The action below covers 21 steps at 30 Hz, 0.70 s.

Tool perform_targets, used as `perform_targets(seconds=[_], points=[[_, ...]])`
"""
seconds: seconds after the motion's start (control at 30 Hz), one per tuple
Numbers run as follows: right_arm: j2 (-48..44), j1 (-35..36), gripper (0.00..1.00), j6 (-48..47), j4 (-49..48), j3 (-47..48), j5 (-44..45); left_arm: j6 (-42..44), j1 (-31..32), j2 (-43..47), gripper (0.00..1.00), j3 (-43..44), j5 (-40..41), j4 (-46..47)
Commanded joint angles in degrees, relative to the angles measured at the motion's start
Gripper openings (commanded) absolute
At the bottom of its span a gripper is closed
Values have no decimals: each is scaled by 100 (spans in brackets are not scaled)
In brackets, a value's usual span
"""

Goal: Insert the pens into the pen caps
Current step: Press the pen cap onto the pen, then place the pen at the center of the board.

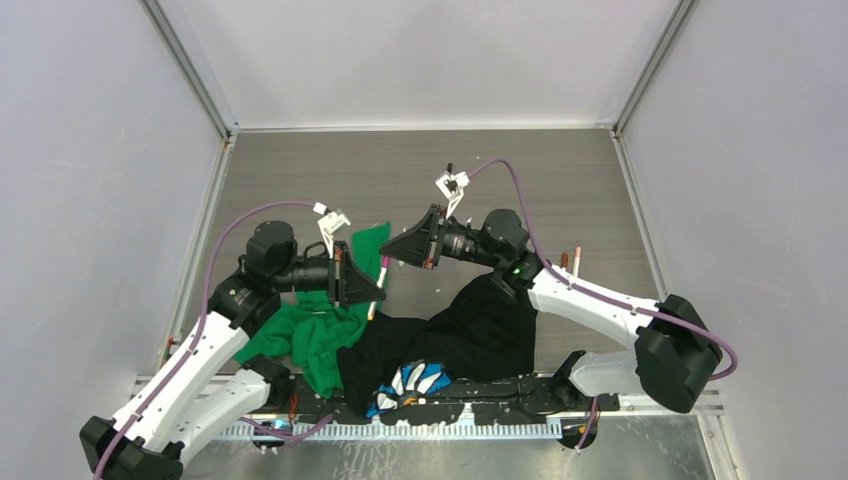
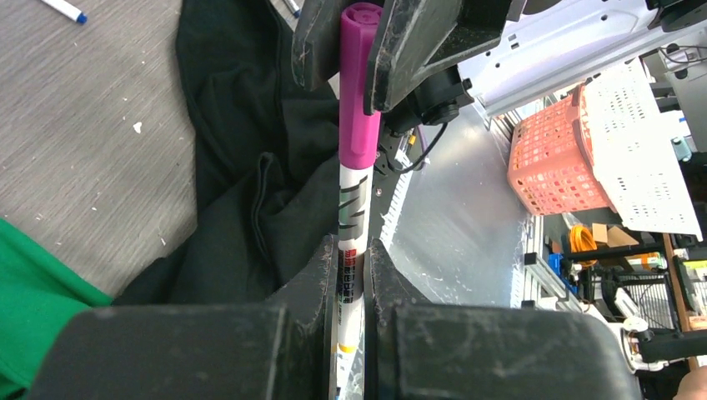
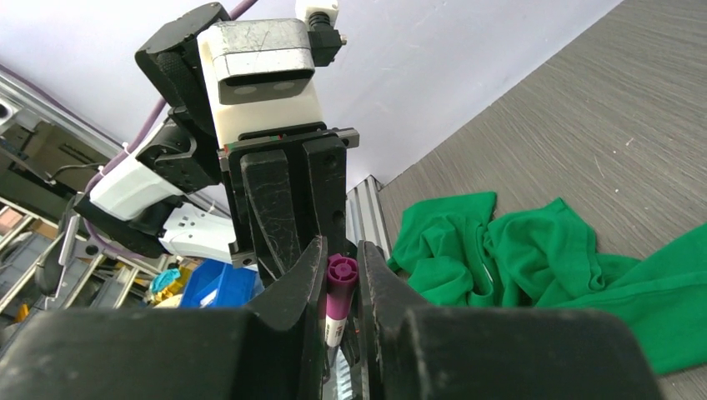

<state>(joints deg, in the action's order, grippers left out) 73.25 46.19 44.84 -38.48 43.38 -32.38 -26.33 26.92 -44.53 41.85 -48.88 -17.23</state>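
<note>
Pen [image 2: 351, 208] held over the table: my left gripper [image 2: 350, 250] pinches its white barrel, my right gripper [image 3: 342, 260] the magenta cap [image 2: 359, 92]. Risk: a skewed push may jam it or slip my grip. Left wrist view shows the cap's rim on the barrel; right wrist view, only its end.

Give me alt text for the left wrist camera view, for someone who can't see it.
A white pen is clamped in the left tool, its magenta cap gripped by the right tool above. Behind lie a black cloth, a green cloth and grey table.
</note>
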Motion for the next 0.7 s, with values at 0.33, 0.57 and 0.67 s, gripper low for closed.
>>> perform_targets(seconds=[0.33,0.57,0.67], points=[[-944,-671,1,-1172,3781,874,2151,1193,-16,-294,74,1069,121,705],[-1000,-1638,1,-2454,6008,2053,4550,1439,68,230,100,1043,1594,365],[-552,-2061,1,-2793,7016,2438,5414,1476,31,369,98,1079,3345,13]])
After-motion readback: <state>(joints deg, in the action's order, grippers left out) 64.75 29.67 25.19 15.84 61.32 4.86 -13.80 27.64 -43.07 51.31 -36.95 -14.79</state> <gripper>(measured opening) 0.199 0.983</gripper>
